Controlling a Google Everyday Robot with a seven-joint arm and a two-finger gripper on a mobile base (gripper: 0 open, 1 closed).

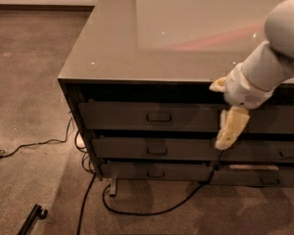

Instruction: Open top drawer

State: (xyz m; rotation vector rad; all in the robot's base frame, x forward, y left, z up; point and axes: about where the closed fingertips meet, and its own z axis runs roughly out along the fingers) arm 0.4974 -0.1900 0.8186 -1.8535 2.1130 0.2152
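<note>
Concrete floor [24, 72] lies open across the left and bottom of the camera view, crossed by cables [137, 212] near the cabinet [117, 43] base. The top drawer [117, 116] appears closed under the glossy top edge, with its handle [159, 117] at centre. The gripper [231, 129] hangs before the drawer front's right end (right of the handle, apart from it). Its jaws are open.

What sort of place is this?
Probably an office or lab: a glossy counter over drawers, concrete floor, loose floor cables. The gripper hangs before the top drawer, right of its handle.
</note>
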